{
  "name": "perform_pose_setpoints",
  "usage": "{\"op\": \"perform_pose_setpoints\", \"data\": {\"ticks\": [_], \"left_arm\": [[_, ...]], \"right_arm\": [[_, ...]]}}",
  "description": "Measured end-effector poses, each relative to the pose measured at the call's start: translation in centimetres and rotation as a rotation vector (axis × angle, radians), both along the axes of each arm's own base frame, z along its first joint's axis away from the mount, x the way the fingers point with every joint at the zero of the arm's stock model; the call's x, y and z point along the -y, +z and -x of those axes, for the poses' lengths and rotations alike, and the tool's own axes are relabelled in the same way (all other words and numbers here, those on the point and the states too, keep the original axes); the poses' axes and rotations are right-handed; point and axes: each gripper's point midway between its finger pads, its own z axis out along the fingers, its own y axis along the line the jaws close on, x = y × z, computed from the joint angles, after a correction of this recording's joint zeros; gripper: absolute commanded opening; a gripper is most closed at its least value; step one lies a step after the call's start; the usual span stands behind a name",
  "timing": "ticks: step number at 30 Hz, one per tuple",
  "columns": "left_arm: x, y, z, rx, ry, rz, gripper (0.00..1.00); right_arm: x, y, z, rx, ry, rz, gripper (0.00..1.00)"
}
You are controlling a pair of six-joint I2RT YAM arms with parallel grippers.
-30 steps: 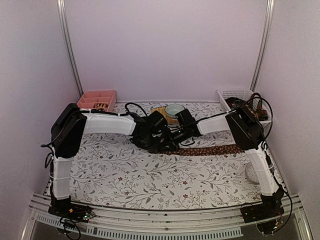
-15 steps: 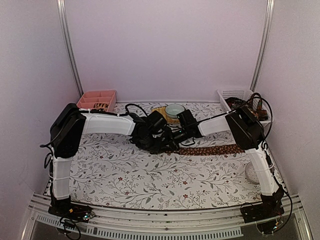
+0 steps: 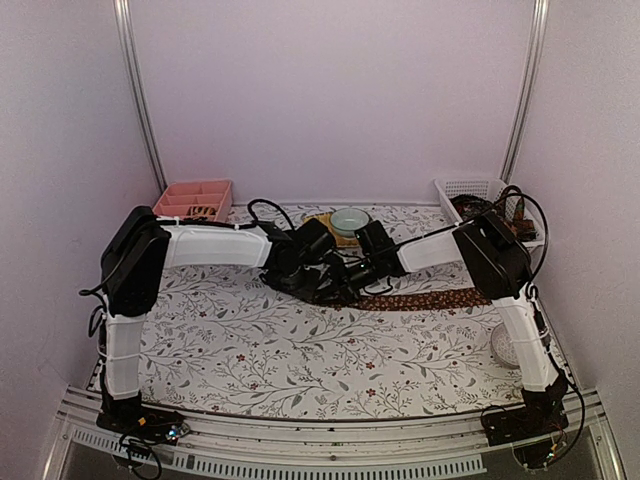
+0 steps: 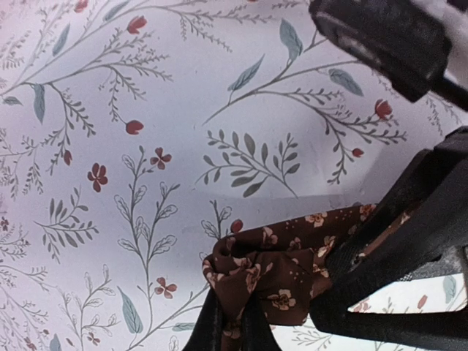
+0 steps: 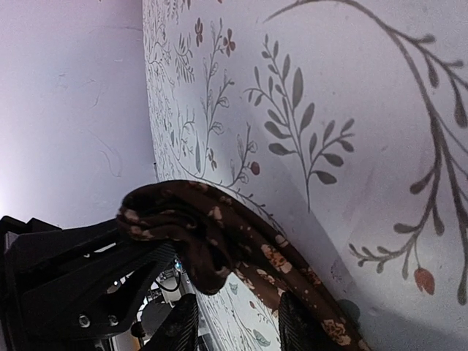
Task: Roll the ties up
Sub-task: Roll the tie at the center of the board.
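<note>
A dark brown tie [image 3: 430,298] with small pale flowers lies stretched across the flowered tablecloth, running right from the two grippers at mid-table. Its left end [image 4: 270,270] is folded over into a loose bunch. My left gripper [image 4: 232,333] is shut on that bunch from above, also seen as left gripper [image 3: 298,288] from above. My right gripper [image 5: 238,329] stands open, its fingers [image 5: 179,325] on either side of the tie strip [image 5: 285,259] just behind the fold. From above the right gripper [image 3: 356,277] sits close against the left one.
A pink divided tray [image 3: 195,198] stands at the back left. A white basket [image 3: 470,188] holding dark fabric is at the back right. A pale bowl [image 3: 349,220] on a yellowish mat [image 3: 320,222] sits right behind the grippers. A white round object [image 3: 505,346] lies near the right arm.
The left gripper has shifted slightly back with the tie's end. The left jaws have pressed a little tighter on the fold.
</note>
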Motion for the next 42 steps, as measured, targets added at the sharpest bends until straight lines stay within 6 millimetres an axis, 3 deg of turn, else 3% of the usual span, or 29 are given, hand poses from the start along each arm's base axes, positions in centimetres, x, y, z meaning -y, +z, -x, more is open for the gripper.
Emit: {"op": "perform_pose_setpoints", "data": {"ticks": [4,13,20,35,42], "left_arm": [[0.6,1.2,-0.6,0.029,0.002,-0.007,0.01],[0.7,1.0,-0.5,0.037,-0.001,-0.042,0.05],[1.1,1.1,-0.7,0.043,-0.007,-0.056,0.06],[1.1,0.3,-0.4,0.043,-0.012,-0.122,0.07],[2.1,0.6,-0.4,0.046,-0.028,-0.118,0.22]], "right_arm": [[0.4,-0.3,0.4,-0.016,0.002,-0.017,0.30],[0.6,-0.1,0.2,-0.043,-0.009,-0.035,0.38],[1.5,0.3,-0.7,-0.071,-0.037,-0.054,0.34],[2.7,4.2,-1.9,-0.068,-0.079,-0.119,0.33],[3.3,2.9,-1.9,-0.043,-0.095,-0.054,0.32]]}}
